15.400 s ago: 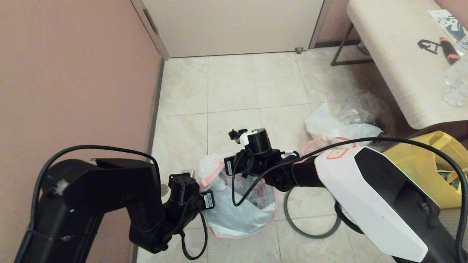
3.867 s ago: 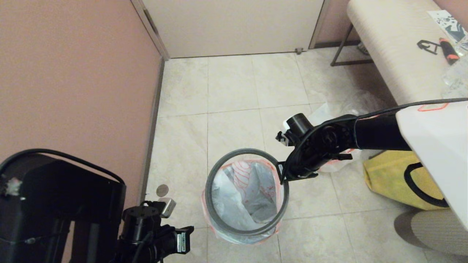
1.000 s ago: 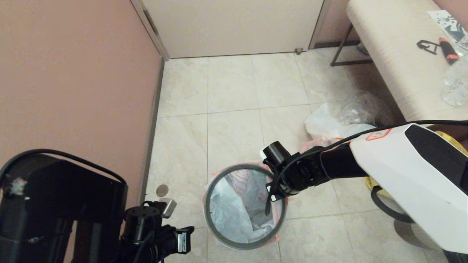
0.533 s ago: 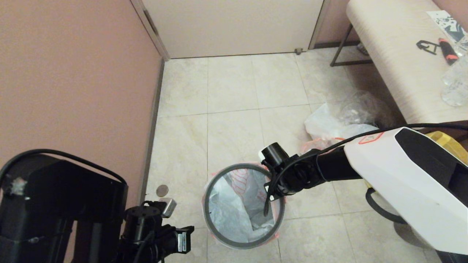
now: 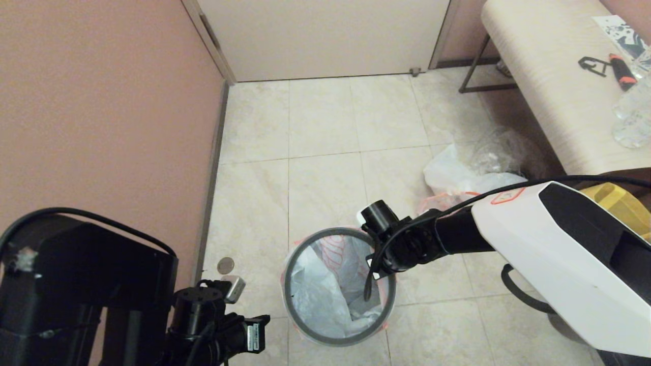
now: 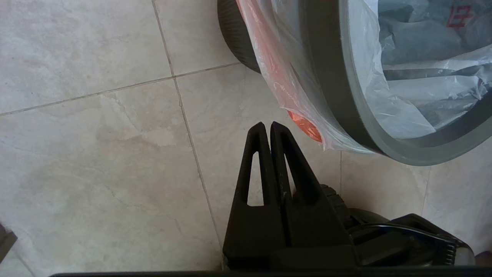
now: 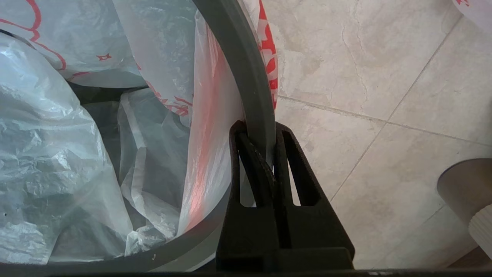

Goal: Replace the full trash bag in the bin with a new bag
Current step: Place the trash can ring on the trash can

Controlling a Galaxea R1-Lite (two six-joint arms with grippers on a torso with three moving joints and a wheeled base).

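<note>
The bin [image 5: 304,333] stands on the floor tiles, lined with the new bag [image 5: 333,254], white with red cartoon lines, whose pink-orange edge [image 6: 276,77] folds over the black wall [image 6: 234,34]. The dark-grey ring [image 5: 288,284] sits around the bin's mouth over the bag. At the bin's right side my right gripper [image 7: 256,129] is shut on the ring [image 7: 238,57], one finger inside and one outside. Low by the wall, just left of the bin, my left gripper [image 6: 266,125] is parked, shut and empty. The full trash bag [image 5: 452,175] lies on the floor to the right.
A clear bag [image 5: 501,147] lies behind the full bag, under a pale bench [image 5: 549,76] holding small tools. A yellow tote [image 5: 620,203] sits at the right behind my right arm. A pink wall runs along the left; a small round disc [image 5: 226,265] lies near it.
The ring, once lying on the floor and then held above the bin by my right gripper, now sits on the bin's mouth. Over the last second the right arm barely shifted.
</note>
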